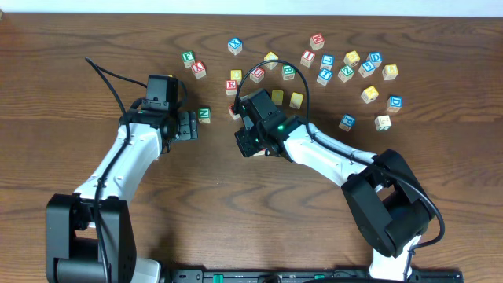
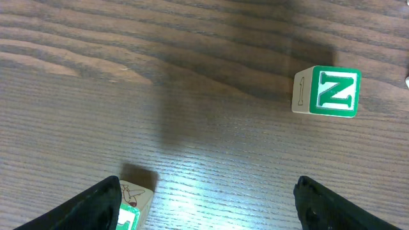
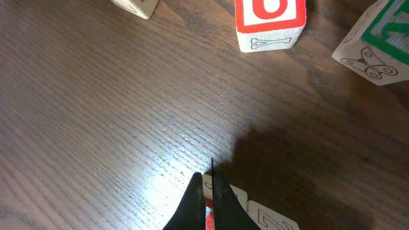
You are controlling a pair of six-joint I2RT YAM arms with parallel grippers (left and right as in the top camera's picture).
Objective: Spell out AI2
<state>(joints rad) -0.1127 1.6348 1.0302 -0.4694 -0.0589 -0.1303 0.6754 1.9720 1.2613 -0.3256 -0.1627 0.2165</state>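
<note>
Left end effector (image 2: 209,188) open; right end effector (image 3: 208,177) closed, empty. One green N cube (image 2: 327,91) near left.

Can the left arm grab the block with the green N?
Probably yes. The left gripper is open, the green N block sits just ahead, slightly to one side, with only bare table between.

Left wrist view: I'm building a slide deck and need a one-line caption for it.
Open left gripper above dark wooden table, a small light-wood cube with a green N ahead.
</note>
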